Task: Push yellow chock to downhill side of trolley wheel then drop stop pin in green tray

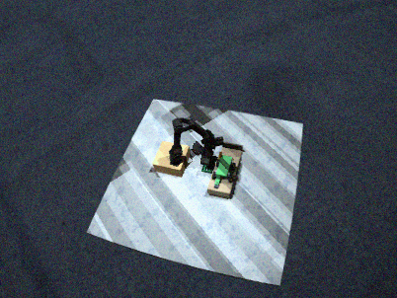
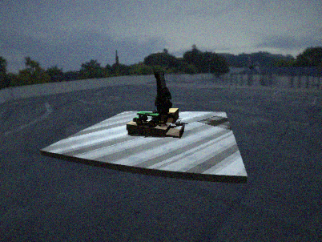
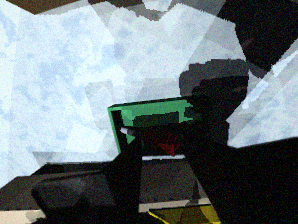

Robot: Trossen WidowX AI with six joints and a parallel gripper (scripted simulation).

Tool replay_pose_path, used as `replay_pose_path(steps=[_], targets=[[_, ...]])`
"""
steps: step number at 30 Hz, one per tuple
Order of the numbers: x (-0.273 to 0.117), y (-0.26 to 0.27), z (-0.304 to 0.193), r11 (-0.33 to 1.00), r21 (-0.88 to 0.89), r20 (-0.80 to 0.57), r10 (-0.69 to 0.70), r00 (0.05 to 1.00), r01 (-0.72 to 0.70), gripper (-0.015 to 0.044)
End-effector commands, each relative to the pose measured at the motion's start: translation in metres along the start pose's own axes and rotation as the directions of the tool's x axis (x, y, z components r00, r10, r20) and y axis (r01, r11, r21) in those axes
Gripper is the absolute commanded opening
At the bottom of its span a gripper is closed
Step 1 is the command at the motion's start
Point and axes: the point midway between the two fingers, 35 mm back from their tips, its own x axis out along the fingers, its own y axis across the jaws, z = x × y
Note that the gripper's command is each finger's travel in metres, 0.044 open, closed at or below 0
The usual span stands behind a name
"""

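Note:
The green trolley (image 1: 224,167) (image 2: 147,114) stands on the ramp (image 1: 218,191) (image 2: 140,130). The green tray (image 1: 206,170) (image 3: 150,108) is beside the ramp, partly hidden by the arm. My gripper (image 3: 165,137) is partly open, low over the tray. The red-headed pin (image 3: 169,147) shows in shadow at the tray, between and beyond the fingertips in the wrist view; no finger visibly grips it. A yellow part of the chock (image 3: 189,215) shows at the bottom edge of the wrist view. Whether the chock touches a wheel cannot be told.
The arm's base stands on a tan block (image 1: 168,165) (image 2: 174,112), on the other side of the tray from the ramp. A dark bar (image 1: 233,147) lies at the ramp's far end. Strong shadows cross the pale striped table top (image 1: 168,217) (image 2: 100,148).

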Motion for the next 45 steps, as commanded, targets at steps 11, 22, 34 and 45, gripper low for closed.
replay_pose_path(steps=[11, 22, 34, 45], targets=[[0.004, -0.007, -0.001, 1.000, 0.006, 0.000, -0.002, 1.000, 0.002, 0.0190], [0.007, -0.013, -0.002, 1.000, 0.006, 0.000, -0.003, 1.000, 0.003, 0.0190], [0.007, -0.012, -0.001, 1.000, 0.000, 0.002, -0.001, 1.000, 0.001, 0.0340], [-0.015, -0.008, 0.000, 1.000, 0.006, 0.000, -0.003, 1.000, 0.003, 0.0340]])
